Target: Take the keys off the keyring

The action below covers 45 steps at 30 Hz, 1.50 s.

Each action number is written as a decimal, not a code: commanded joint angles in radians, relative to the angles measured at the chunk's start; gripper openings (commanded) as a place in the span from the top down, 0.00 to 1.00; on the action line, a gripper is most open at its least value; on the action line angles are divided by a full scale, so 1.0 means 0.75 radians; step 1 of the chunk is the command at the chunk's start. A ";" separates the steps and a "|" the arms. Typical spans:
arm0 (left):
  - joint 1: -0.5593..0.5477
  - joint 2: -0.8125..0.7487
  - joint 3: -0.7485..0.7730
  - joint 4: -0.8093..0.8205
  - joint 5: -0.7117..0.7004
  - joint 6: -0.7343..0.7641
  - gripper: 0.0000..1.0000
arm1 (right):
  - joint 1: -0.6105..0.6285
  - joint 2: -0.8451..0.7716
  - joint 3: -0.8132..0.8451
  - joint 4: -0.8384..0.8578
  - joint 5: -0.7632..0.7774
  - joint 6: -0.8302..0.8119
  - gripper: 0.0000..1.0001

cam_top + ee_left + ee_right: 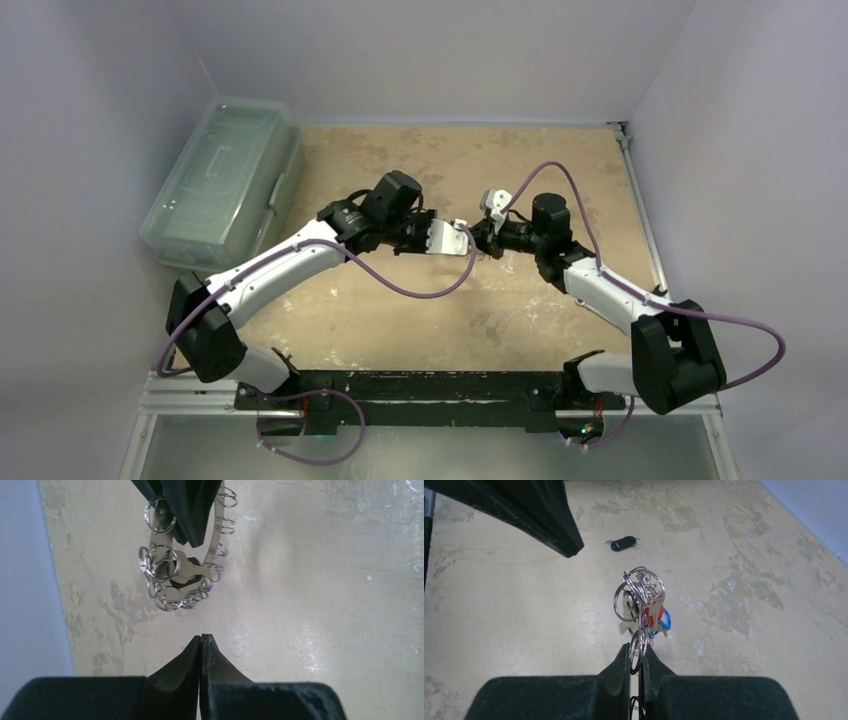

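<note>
Fingers (pixel 620 664) of the right gripper (pixel 638 652) pinch the keyring (pixel 640 625) edge-on, holding it above the table (pixel 749 645). Keys (pixel 651 611) bunch on it, one red-headed, with blue behind. Left gripper (pixel 201 639): tips pressed together, nothing between, near the ring but apart. Black key fob (pixel 623 543) lies loose on the table. Clear lidded box (pixel 225 180) at far left; contents not discernible.
</note>
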 commanded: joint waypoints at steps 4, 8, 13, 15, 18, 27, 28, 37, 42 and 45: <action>0.016 -0.036 0.051 0.082 0.041 -0.039 1.00 | 0.001 -0.039 0.048 0.054 -0.126 -0.016 1.00; 0.136 -0.094 -0.023 0.267 0.269 -0.199 0.91 | -0.002 -0.048 0.039 0.086 -0.229 0.003 1.00; 0.155 -0.178 -0.153 0.385 0.407 -0.302 0.83 | -0.007 -0.044 0.027 0.283 -0.299 0.225 1.00; 0.153 -0.233 -0.234 0.454 0.423 -0.323 0.73 | -0.014 -0.041 0.026 0.374 -0.328 0.330 1.00; 0.150 -0.312 -0.330 0.581 0.406 -0.371 0.71 | -0.018 -0.034 0.017 0.465 -0.379 0.406 1.00; 0.125 -0.379 -0.385 0.735 0.399 -0.251 0.86 | -0.018 -0.024 -0.046 0.629 -0.487 0.473 1.00; 0.115 -0.380 -0.389 0.740 0.397 -0.233 0.85 | -0.018 -0.023 -0.052 0.649 -0.490 0.490 1.00; 0.058 -0.398 -0.408 0.765 0.384 -0.112 0.86 | -0.019 -0.017 -0.074 0.700 -0.521 0.511 1.00; 0.054 -0.415 -0.409 0.747 0.349 -0.060 0.88 | -0.020 -0.017 -0.086 0.730 -0.541 0.520 1.00; 0.053 -0.437 -0.410 0.714 0.289 -0.062 0.88 | -0.020 -0.019 -0.098 0.761 -0.552 0.535 1.00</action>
